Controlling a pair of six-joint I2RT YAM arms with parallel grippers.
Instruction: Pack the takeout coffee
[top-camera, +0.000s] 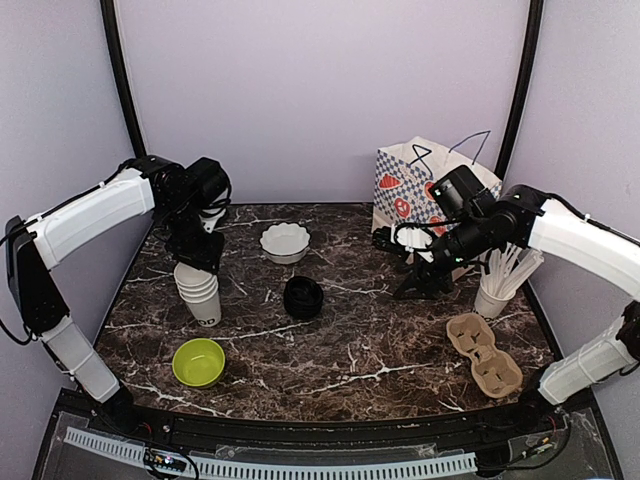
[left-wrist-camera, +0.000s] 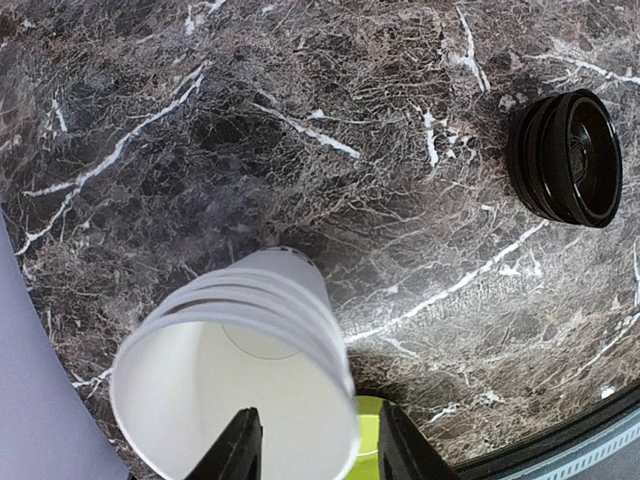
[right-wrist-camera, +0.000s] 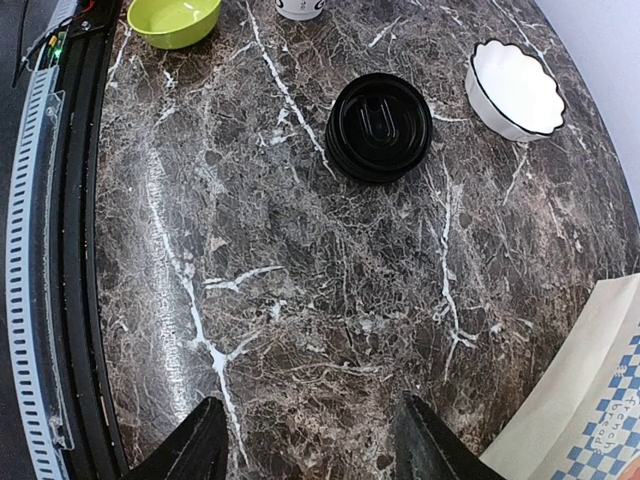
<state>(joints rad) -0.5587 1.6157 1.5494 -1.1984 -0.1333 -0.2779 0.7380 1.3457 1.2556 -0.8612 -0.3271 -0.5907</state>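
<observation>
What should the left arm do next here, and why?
Probably close the left gripper on the top rim of the cup stack and lift: its open fingers appear to straddle that rim, one inside, one outside, gripping nothing yet.

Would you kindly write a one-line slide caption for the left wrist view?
Left gripper open above stacked white cups; black lids lie apart on marble table.

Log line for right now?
left pincer open astride cup stack rim | right pincer open, empty, near bag | lid stack untouched
</observation>
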